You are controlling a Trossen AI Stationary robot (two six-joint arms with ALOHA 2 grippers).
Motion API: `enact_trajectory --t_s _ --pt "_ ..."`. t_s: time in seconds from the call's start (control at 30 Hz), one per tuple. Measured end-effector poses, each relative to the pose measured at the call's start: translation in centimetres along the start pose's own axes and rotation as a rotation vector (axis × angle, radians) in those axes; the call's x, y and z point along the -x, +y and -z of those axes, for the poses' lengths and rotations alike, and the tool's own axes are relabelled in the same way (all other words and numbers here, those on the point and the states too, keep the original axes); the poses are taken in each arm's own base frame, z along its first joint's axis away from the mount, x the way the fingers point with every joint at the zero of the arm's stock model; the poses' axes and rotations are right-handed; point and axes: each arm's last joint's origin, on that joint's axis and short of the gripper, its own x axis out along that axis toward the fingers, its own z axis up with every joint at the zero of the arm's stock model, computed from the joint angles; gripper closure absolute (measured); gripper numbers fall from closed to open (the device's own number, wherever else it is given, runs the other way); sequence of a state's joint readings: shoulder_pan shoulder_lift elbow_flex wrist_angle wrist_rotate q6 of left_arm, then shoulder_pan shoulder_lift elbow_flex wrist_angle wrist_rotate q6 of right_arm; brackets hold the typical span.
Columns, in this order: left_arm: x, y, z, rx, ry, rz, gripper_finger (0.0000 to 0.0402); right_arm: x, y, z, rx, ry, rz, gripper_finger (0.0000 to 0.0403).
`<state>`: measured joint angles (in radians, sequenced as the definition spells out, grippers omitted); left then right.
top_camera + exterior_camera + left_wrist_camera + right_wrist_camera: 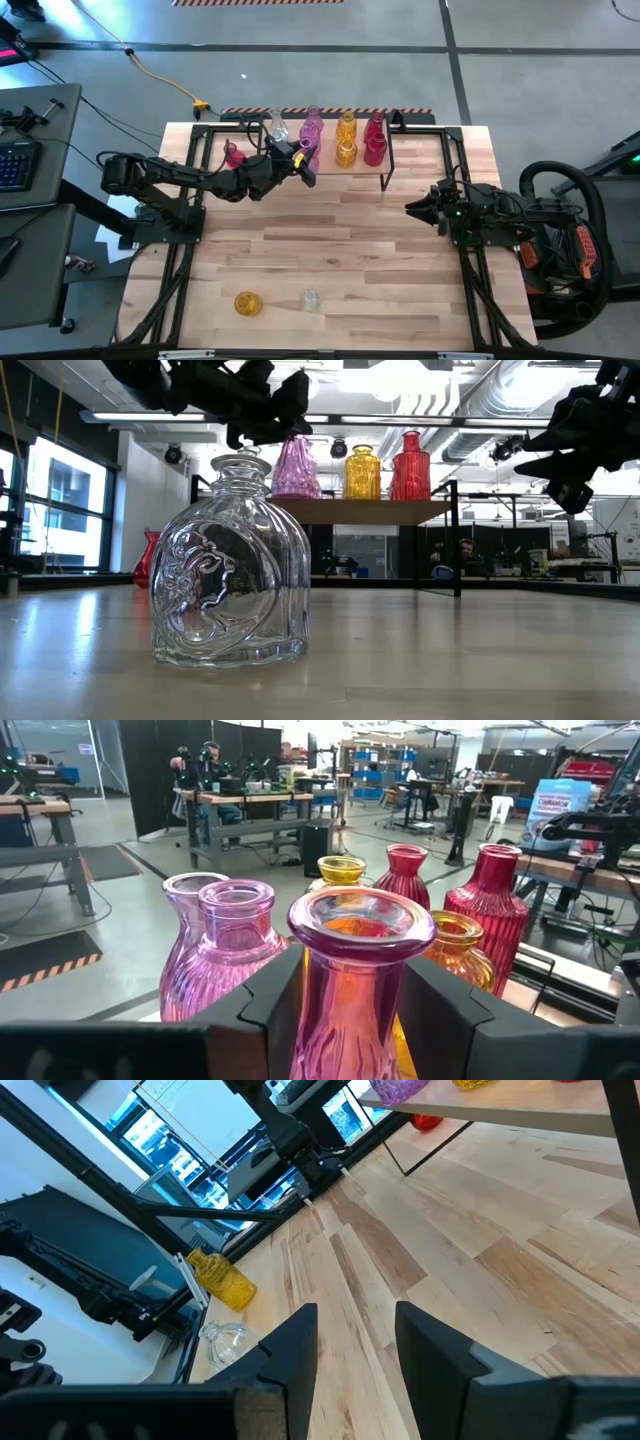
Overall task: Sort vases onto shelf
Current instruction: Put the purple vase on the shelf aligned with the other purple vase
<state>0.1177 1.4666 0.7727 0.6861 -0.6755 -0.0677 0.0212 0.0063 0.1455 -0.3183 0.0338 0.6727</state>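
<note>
The left gripper [350, 1010] pinches a pink vase [355, 980] by the neck on the shelf [410, 160]. The right gripper [355, 1335], jaws spread and empty, hovers above the butcher-block table [350, 250] beside the shelf; workbenches fill the room behind.

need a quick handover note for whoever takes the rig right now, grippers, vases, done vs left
Left gripper: at the front edge of the shelf, fingers shut on a pink vase, set down but not yet released.
Right gripper: waiting over the right side of the table, fingers open, empty.
Done: clear, pink-purple, amber and red vases stand in a row on the shelf.
Left: release the held pink vase; a red vase sits on the table left of the shelf; an amber vase and a clear vase lie near the table's front edge.
</note>
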Motion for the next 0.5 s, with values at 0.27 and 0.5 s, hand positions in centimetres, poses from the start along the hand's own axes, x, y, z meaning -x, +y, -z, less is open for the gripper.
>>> enact_trajectory --t_s 0.27,0.5 --pt "0.0 -0.04 0.01 0.007 0.001 0.01 0.0261 0.0 0.0 0.0 0.0 0.0 0.0 0.0285" --pt "0.0 -0.03 0.02 0.014 0.001 0.01 0.0261 0.0 0.0 0.0 0.0 0.0 0.0 0.0285"
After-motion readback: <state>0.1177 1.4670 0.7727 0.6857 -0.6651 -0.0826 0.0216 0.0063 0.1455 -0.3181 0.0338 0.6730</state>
